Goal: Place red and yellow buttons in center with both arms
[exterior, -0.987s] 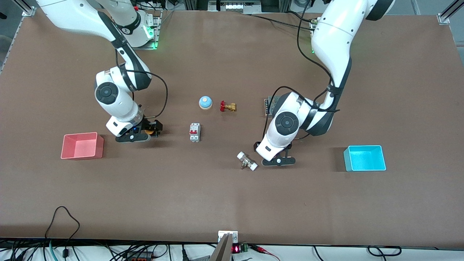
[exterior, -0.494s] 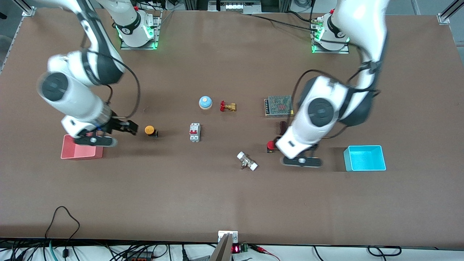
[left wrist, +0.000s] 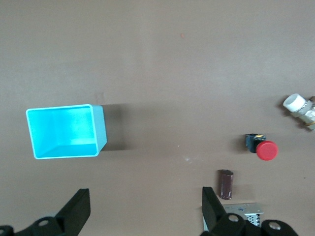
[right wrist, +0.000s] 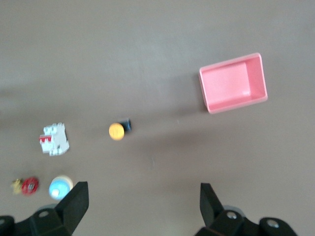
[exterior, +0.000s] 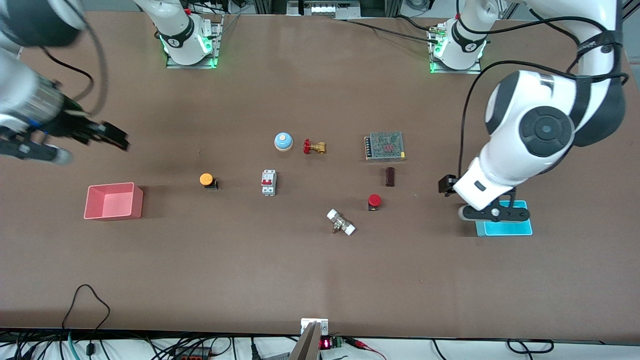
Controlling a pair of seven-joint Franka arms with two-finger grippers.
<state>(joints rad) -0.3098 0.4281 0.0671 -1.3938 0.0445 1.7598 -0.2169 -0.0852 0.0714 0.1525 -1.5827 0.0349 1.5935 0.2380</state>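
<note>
Now both buttons sit released on the desk, and both arms have pulled up and away since a second ago. Taking the circuit breaker as landmark: the yellow button lies beside it toward the right arm's end, the red button toward the left arm's end (slightly nearer the camera). The left gripper hovers over the cyan tray, the right gripper above the pink tray, jaws wide and empty; placement looks finished.

A high front camera is facing the robots across the table; both wrist cameras are looking straight down from high up, sharing its objects
</note>
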